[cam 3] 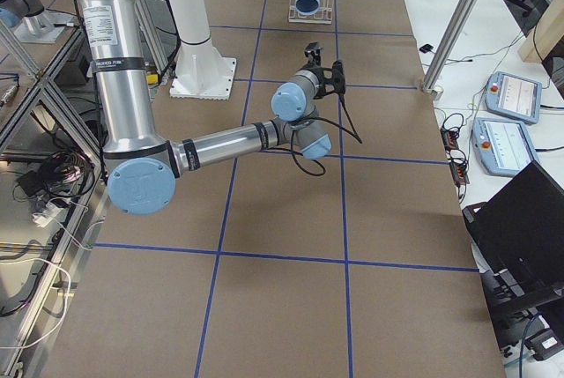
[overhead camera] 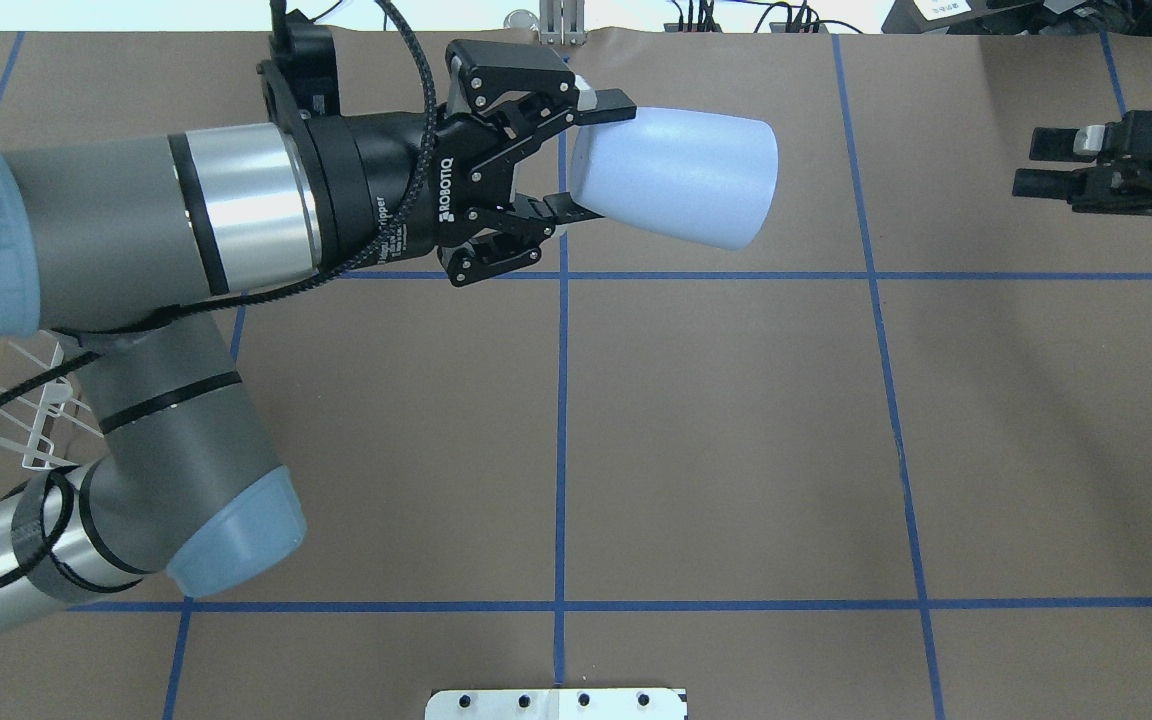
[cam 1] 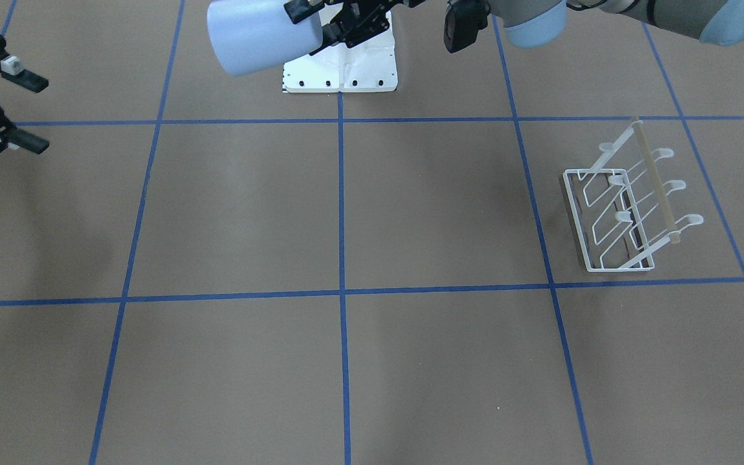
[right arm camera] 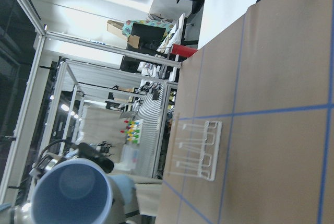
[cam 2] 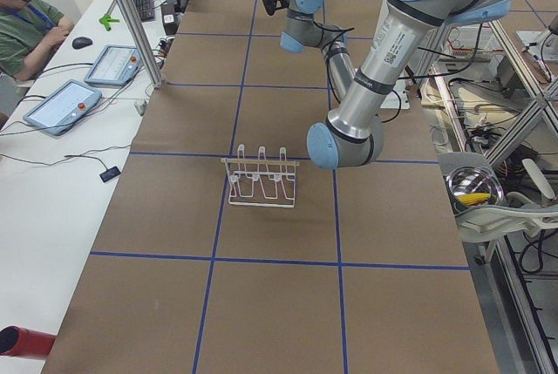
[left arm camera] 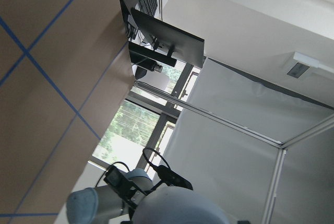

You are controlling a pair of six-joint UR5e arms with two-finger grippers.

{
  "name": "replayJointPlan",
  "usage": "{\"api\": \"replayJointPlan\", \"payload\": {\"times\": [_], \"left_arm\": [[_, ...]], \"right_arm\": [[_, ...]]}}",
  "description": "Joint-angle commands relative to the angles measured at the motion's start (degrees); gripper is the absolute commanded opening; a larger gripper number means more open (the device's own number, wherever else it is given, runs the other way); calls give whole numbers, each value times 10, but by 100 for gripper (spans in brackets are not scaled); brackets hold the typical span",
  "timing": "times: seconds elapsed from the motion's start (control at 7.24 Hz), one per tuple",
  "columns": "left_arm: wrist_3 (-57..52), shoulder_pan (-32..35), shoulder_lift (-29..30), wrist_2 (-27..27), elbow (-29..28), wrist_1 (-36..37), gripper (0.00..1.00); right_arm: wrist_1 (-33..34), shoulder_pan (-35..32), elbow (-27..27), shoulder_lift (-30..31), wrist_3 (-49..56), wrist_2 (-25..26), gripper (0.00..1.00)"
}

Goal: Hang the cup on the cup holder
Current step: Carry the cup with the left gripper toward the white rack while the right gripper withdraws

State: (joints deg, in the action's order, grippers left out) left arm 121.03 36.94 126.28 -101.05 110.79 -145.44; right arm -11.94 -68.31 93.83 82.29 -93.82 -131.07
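Note:
My left gripper [overhead camera: 591, 160] is shut on the base end of the pale blue cup [overhead camera: 681, 175] and holds it on its side in the air above the middle of the table, mouth towards my right side. It also shows in the front view [cam 1: 259, 35] with the left gripper [cam 1: 330, 29]. The white wire cup holder [cam 1: 627, 206] with its wooden rod stands on the table on my left side; in the overhead view it [overhead camera: 26, 415] is mostly hidden by my left arm. My right gripper [overhead camera: 1046, 163] is open and empty, far from the cup.
The white robot base plate [cam 1: 340, 64] lies at the table's near edge by the robot. Blue tape lines divide the brown table [overhead camera: 716, 440]. An operators' desk with tablets [cam 2: 65, 104] runs along the far side.

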Motion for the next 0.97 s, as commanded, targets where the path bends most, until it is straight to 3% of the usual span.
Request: {"api": "replayJointPlan", "payload": {"times": [0.0,0.41,0.55,0.83], "left_arm": [[-170,57,-23,-68,37,134,0],[-365,120,-27,-69,60,327,0],[-438,138,-26,-70,63,402,0],[-551,164,-26,-71,79,530,0]], "right_arm": [[175,-81,-18,-1,267,-7,100],[406,-152,-16,-17,531,36,100],[502,-168,-16,-27,571,30,100],[604,-170,-19,-21,697,37,100]]}}
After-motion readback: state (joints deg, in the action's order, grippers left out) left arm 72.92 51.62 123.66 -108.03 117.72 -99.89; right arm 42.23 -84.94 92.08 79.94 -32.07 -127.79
